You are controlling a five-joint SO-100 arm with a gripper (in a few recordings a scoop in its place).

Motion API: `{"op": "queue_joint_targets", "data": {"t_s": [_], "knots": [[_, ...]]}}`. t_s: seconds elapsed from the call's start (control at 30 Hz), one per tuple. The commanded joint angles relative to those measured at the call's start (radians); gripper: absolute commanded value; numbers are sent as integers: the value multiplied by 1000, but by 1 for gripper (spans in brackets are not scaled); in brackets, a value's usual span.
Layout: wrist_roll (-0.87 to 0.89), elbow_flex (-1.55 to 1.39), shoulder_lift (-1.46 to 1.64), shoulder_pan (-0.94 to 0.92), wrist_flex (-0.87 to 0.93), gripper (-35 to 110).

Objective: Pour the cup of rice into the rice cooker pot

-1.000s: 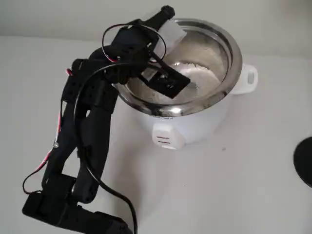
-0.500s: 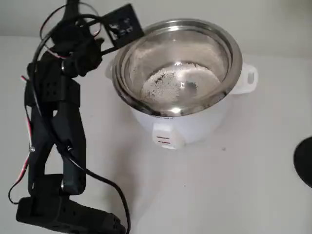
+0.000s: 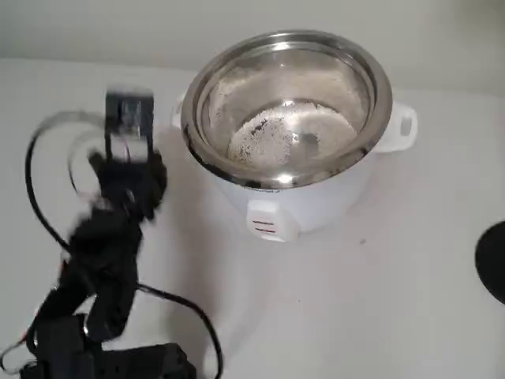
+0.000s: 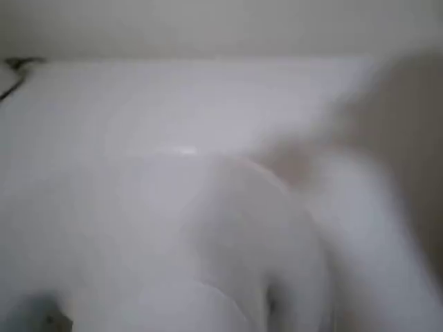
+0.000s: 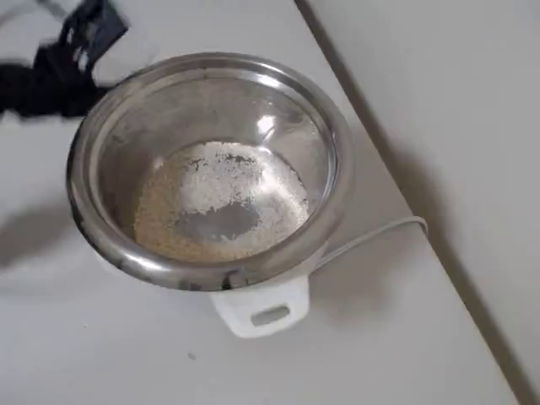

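The rice cooker pot (image 3: 380,75), a shiny steel bowl in a white cooker body (image 3: 316,201), holds a thin layer of rice (image 3: 272,136) on its bottom. From overhead the rice (image 5: 215,198) is a whitish patch inside the pot's rim (image 5: 337,160). My gripper (image 3: 129,126) is motion-blurred to the left of the cooker, apart from it, under the black wrist camera board. In the wrist view a pale translucent rounded shape, the cup (image 4: 208,249), sits close in front of the lens and looks held; heavy blur hides the fingers.
A dark round object (image 3: 494,260) pokes in at the right edge. The cooker's white cord (image 5: 380,232) trails to the table edge (image 5: 439,253). The arm's black base and cables (image 3: 102,347) sit at the lower left.
The arm has swung from over the pot to the left and down towards the table. The rice now lies uncovered in the pot.
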State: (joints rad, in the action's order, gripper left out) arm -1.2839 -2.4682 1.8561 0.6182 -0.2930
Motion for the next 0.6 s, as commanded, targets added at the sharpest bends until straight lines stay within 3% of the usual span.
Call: {"op": "queue_joint_targets", "data": {"t_s": [0.0,0.2,0.4,0.57], "knots": [[-110,-83,-77,32,-333,27],[-273,-83,-508,40,-902,22],[-258,-55,-601,71,-910,6],[-210,-21,-629,89,-919,6]]}}
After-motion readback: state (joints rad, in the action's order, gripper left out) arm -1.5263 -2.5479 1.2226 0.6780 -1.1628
